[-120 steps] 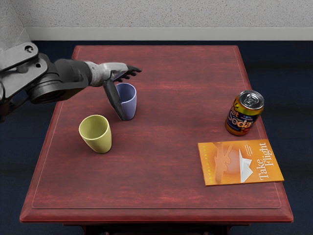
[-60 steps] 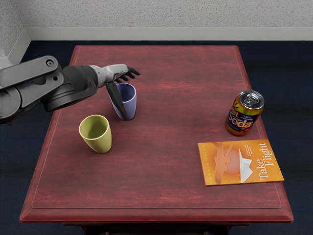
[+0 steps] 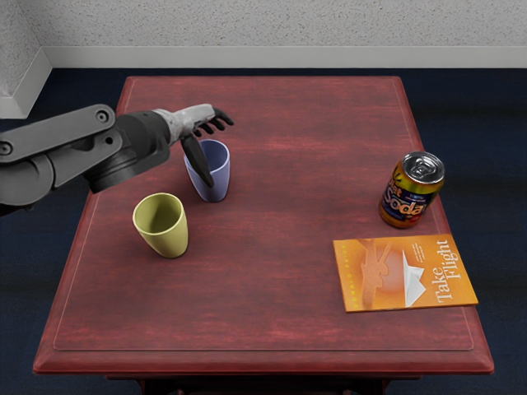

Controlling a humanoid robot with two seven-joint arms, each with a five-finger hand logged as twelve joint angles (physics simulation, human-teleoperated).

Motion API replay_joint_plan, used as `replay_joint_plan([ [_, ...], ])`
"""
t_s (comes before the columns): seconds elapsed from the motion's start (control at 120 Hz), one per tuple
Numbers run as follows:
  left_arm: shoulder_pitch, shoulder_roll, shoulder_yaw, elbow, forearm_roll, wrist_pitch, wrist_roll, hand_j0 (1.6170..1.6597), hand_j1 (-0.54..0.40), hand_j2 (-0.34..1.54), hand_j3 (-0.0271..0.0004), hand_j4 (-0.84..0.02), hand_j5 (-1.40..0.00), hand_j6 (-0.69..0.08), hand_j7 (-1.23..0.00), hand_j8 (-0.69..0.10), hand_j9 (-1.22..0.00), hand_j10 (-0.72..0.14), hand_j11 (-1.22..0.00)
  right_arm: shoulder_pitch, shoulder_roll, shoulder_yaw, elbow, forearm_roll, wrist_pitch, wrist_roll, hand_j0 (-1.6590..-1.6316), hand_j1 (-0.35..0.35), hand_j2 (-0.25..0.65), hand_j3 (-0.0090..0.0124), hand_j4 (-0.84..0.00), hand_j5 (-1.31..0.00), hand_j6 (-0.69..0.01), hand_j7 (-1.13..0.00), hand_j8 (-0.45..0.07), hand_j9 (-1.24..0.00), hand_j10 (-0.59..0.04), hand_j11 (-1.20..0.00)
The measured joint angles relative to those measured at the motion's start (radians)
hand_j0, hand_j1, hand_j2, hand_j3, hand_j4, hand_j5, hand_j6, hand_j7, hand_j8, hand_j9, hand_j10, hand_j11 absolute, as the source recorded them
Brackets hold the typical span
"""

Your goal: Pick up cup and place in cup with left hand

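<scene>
1. Landmark: the blue cup (image 3: 219, 174). It stands upright on the table (image 3: 263, 329), mouth up, and is probably the cup to be lifted.
2. Left hand (image 3: 193, 122): positioned above the blue cup, toward its left and far side. The fingers (image 3: 221, 116) are apart from the thumb (image 3: 196, 160) and clamp nothing.
3. Thumb: it points down across the near-left face of the blue cup, while the fingers reach over beyond the rim. This spacing presumably leaves room for the wall to pass between them—contact cannot be confirmed from this view.
4. Receiving cup: the yellow cup (image 3: 168, 239) stands upright, to the left of the blue cup and nearer the camera. Its open mouth suits it to accept the other cup from above.
5. Soda can (image 3: 403, 197) and book (image 3: 370, 284): both are well to the right of the blue cup, likely outside the transfer path.
6. Next action: lower the hand and close on the blue cup evenly—a one-sided push could tip it.
</scene>
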Motion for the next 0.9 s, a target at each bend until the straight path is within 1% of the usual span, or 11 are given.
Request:
replay_joint_plan([
  [0.3, -0.001, 0.0, 0.017, 0.0, -0.001, 0.006, -0.001, 1.6571, -0.007, 0.05, 0.0, -0.309, -0.41, -0.308, -0.41, -0.306, -0.41, -0.304, -0.42, 0.0, 0.0, 0.0, 0.0, 0.0, 0.0, 0.0, -1.6581, -0.349, 0.0, 0.0, 0.0, 0.0, 0.0, 0.0, 0.0, 0.0, 0.0, 0.0],
  [0.35, -0.003, 0.0, 0.023, 0.0, 0.0, 0.007, -0.001, 1.6581, -0.039, 0.23, 0.0, -0.323, -0.42, -0.322, -0.43, -0.319, -0.43, -0.316, -0.43, 0.0, 0.0, 0.0, 0.0, 0.0, 0.0, 0.0, -1.6581, -0.349, 0.0, 0.0, 0.0, 0.0, 0.0, 0.0, 0.0, 0.0, 0.0, 0.0],
  [0.425, -0.001, 0.0, 0.028, 0.0, 0.001, 0.006, -0.001, 1.6577, -0.128, 0.04, 0.0, -0.34, -0.45, -0.339, -0.45, -0.337, -0.45, -0.334, -0.46, 0.0, 0.0, 0.0, 0.0, 0.0, 0.0, 0.0, -1.6581, -0.349, 0.0, 0.0, 0.0, 0.0, 0.0, 0.0, 0.0, 0.0, 0.0, 0.0],
  [0.583, -0.002, 0.0, 0.038, -0.001, 0.001, 0.003, 0.0, 1.654, -0.118, -0.2, 0.0, -0.353, -0.5, -0.356, -0.49, -0.341, -0.49, -0.356, -0.49, 0.0, 0.0, 0.0, 0.0, 0.0, 0.0, 0.0, -1.6581, -0.349, 0.0, 0.0, 0.0, 0.0, 0.0, 0.0, 0.0, 0.0, 0.0, 0.0],
  [0.617, -0.002, 0.0, 0.039, -0.001, 0.001, 0.003, 0.001, 1.6532, -0.135, -0.25, 0.0, -0.353, -0.5, -0.324, -0.5, -0.323, -0.5, -0.358, -0.5, 0.0, 0.0, 0.0, 0.0, 0.0, 0.0, 0.0, -1.6581, -0.349, 0.0, 0.0, 0.0, 0.0, 0.0, 0.0, 0.0, 0.0, 0.0, 0.0],
  [0.65, -0.003, 0.0, 0.04, -0.001, 0.001, 0.003, 0.001, 1.652, -0.081, -0.28, 0.0, -0.354, -0.51, -0.33, -0.5, -0.33, -0.5, -0.361, -0.5, 0.0, 0.0, 0.0, 0.0, 0.0, 0.0, 0.0, -1.6581, -0.349, 0.0, 0.0, 0.0, 0.0, 0.0, 0.0, 0.0, 0.0, 0.0, 0.0],
  [0.658, -0.003, 0.0, 0.04, -0.001, 0.001, 0.002, 0.0, 1.6495, -0.011, -0.34, 0.0, -0.349, -0.52, -0.326, -0.51, -0.326, -0.51, -0.356, -0.51, 0.0, 0.0, 0.0, 0.0, 0.0, 0.0, 0.0, -1.6581, -0.349, 0.0, 0.0, 0.0, 0.0, 0.0, 0.0, 0.0, 0.0, 0.0, 0.0],
  [0.683, -0.004, 0.0, 0.04, 0.0, 0.002, 0.004, 0.001, 1.6517, -0.034, -0.27, 0.0, -0.364, -0.5, -0.358, -0.5, -0.355, -0.5, -0.367, -0.5, 0.0, 0.0, 0.0, 0.0, 0.0, 0.0, 0.0, -1.6581, -0.349, 0.0, 0.0, 0.0, 0.0, 0.0, 0.0, 0.0, 0.0, 0.0, 0.0],
  [0.717, -0.003, 0.0, 0.041, 0.0, 0.0, 0.005, 0.0, 1.6569, -0.148, 0.04, 0.0, -0.37, -0.5, -0.338, -0.5, -0.338, -0.5, -0.37, -0.5, 0.0, 0.0, 0.0, 0.0, 0.0, 0.0, 0.0, -1.6581, -0.349, 0.0, 0.0, 0.0, 0.0, 0.0, 0.0, 0.0, 0.0, 0.0, 0.0],
  [0.833, -0.004, 0.0, 0.042, -0.001, -0.003, 0.005, 0.0, 1.6572, -0.17, 0.1, 0.0, -0.371, -0.5, -0.264, -0.5, -0.294, -0.5, -0.368, -0.51, 0.0, 0.0, 0.0, 0.0, 0.0, 0.0, 0.0, -1.6581, -0.349, 0.0, 0.0, 0.0, 0.0, 0.0, 0.0, 0.0, 0.0, 0.0, 0.0],
  [0.9, -0.005, 0.0, 0.042, -0.001, -0.003, 0.006, 0.0, 1.6577, -0.158, 0.11, 0.0, -0.376, -0.5, -0.287, -0.5, -0.297, -0.5, -0.373, -0.5, 0.0, 0.0, 0.0, 0.0, 0.0, 0.0, 0.0, -1.6581, -0.349, 0.0, 0.0, 0.0, 0.0, 0.0, 0.0, 0.0, 0.0, 0.0, 0.0],
])
